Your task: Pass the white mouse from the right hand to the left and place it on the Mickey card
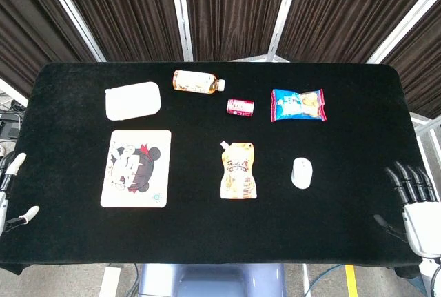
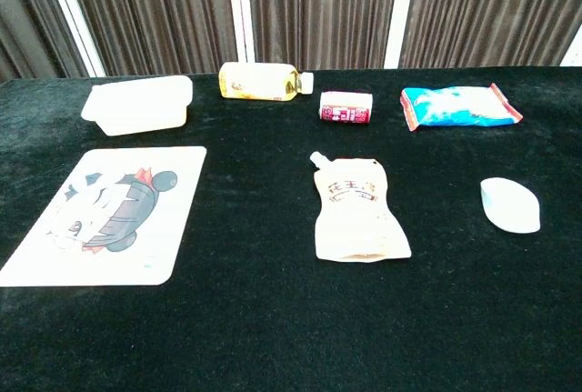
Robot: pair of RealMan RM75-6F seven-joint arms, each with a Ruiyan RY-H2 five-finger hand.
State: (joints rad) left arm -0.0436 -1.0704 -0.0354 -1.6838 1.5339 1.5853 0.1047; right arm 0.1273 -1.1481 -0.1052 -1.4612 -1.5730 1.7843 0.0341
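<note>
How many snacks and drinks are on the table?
4. The bottle lies at the back, the small red can just right of it, the blue snack bag further right, and the yellow pouch in the middle. Nothing seems hidden.

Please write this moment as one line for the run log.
stage: not started | white mouse: on table, untouched | Mickey card: bare | right hand: open | left hand: open

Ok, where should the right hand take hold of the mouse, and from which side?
Probably across its two long flanks, coming down from above. The mouse lies flat, rounded back up, lengthwise away from the robot, with bare cloth all round. The right hand waits open at the table's near right edge.
</note>
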